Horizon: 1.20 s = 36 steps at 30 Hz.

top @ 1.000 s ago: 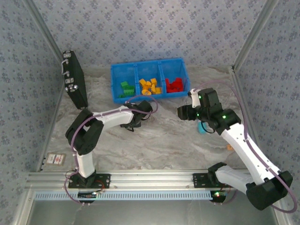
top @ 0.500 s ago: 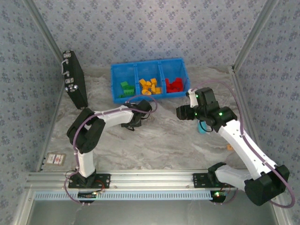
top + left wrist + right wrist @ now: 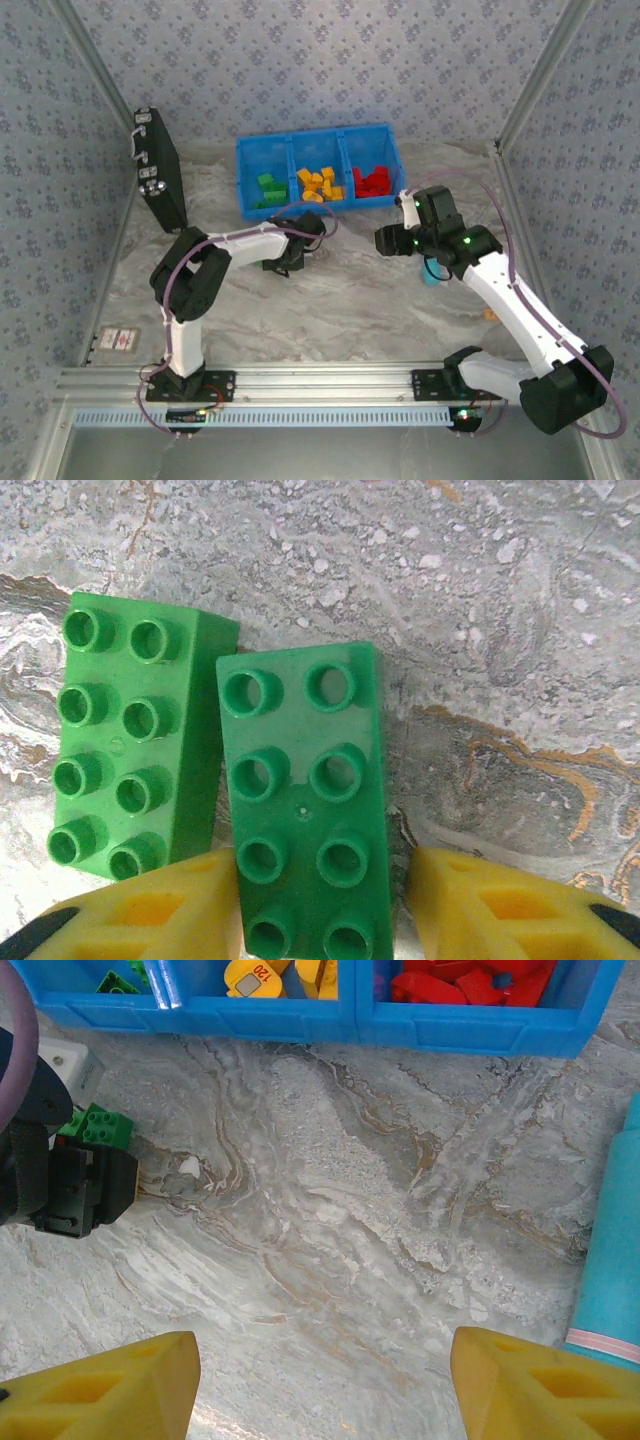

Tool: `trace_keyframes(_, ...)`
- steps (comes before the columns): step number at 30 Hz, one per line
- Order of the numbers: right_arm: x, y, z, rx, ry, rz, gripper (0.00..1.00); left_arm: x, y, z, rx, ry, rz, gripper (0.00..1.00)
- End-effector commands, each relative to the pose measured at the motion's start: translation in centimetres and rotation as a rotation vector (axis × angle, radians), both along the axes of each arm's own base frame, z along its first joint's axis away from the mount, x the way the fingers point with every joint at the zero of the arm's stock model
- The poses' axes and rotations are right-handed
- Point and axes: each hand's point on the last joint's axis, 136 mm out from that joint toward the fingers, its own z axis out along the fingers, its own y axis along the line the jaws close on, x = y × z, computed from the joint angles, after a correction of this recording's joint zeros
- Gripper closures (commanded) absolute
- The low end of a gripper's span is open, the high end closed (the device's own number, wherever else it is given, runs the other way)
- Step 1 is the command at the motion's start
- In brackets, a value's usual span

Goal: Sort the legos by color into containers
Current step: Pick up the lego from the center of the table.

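On the marble table lie two green legos side by side. The darker green lego [image 3: 300, 800] sits between the yellow fingers of my left gripper [image 3: 320, 880]; the left finger touches it, and a narrow gap remains at the right finger. The lighter green lego [image 3: 130, 735] lies just left of it. From above, my left gripper [image 3: 288, 256] is low in front of the blue bin [image 3: 318, 210]. Its containers hold green legos [image 3: 268, 190], orange-yellow legos [image 3: 320, 184] and red legos [image 3: 372, 181]. My right gripper [image 3: 386, 240] hovers open over bare table.
A teal stick [image 3: 612, 1260] lies just right of my right gripper. A black case [image 3: 160, 170] leans at the back left. A small orange piece [image 3: 490, 314] lies on the table at the right, near my right arm. A metal frame borders the table.
My right gripper has barely moved. The left arm's elbow has shifted a little right while its gripper stayed low at the green legos.
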Motion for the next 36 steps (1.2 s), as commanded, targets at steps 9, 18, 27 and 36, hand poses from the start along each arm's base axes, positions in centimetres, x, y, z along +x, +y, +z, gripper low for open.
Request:
trace_keyframes(9,0.6,-0.2,0.2,-0.015,-0.013,-0.007,0.31,1.3,-0.1,-1.2,-0.006,0.027,-0.005,0.53)
trace_keyframes(18,1.1,0.0,-0.1,-0.017,-0.009,-0.005,0.31,1.7,0.1,-1.2,-0.030,0.042,-0.003,0.69)
trace_keyframes(27,1.5,0.0,-0.4,-0.015,-0.009,0.000,0.31,2.7,0.3,4.3,-0.027,-0.022,-0.012,0.73)
trace_keyframes(36,1.6,0.0,-1.8,-0.005,0.017,0.007,0.31,7.3,1.3,12.1,-0.109,-0.203,0.039,0.72)
